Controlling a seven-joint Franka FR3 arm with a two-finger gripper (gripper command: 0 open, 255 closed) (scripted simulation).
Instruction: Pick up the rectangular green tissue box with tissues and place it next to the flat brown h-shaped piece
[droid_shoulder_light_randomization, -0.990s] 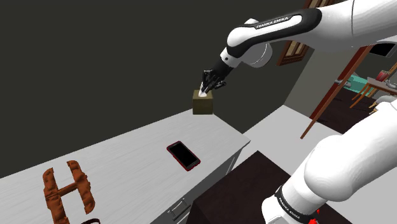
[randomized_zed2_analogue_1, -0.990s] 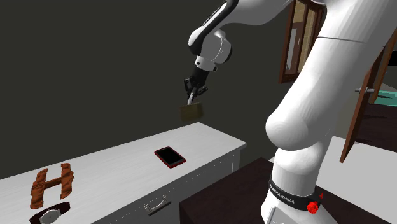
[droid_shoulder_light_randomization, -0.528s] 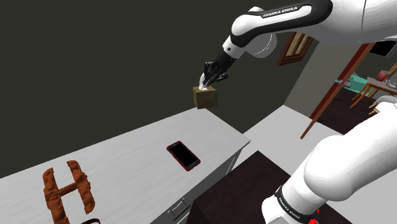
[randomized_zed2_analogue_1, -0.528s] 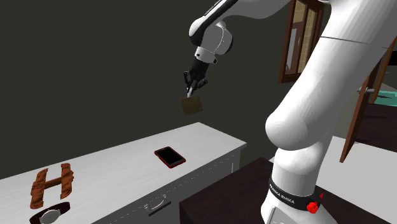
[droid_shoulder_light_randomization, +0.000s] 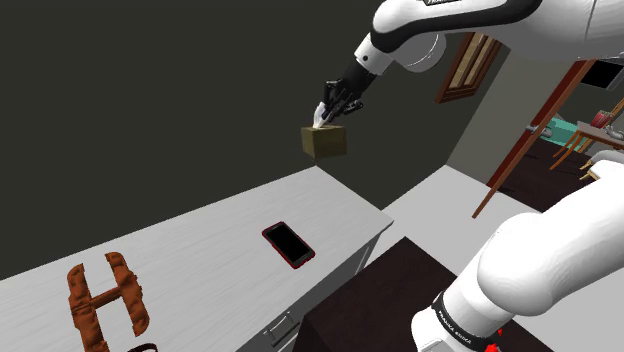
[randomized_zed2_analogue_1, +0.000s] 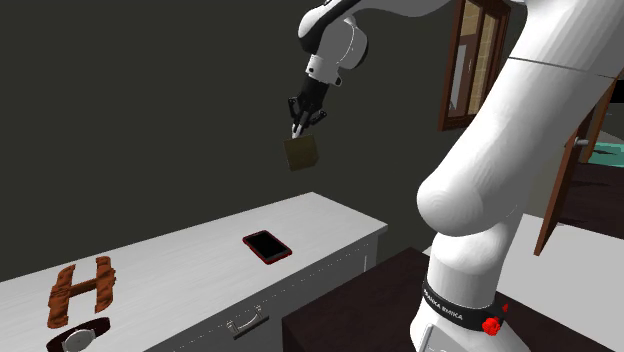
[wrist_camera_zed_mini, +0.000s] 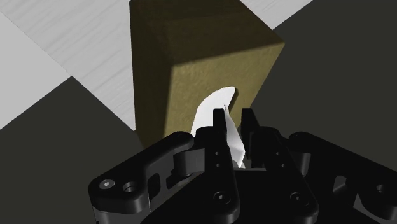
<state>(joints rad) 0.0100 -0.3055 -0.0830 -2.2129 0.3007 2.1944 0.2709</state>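
The white tissue of the olive box is pinched between the fingers (almost closed), the box hung above the surface by the outstretched arm.

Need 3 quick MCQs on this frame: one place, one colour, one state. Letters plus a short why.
1. Where is the tissue box?
A on the floor
B in the air, off the counter
C in a drawer

2. What colour is the phone case?
A blue
B yellow
C red

3. What is the gripper doing?
A shut on the box's white tissue
B open and empty
C shut on the phone

Answers:
1 B: both exterior views show the box hanging clear of the counter.
2 C: a red rim frames the black screen.
3 A: the wrist view shows it clasping the tissue.
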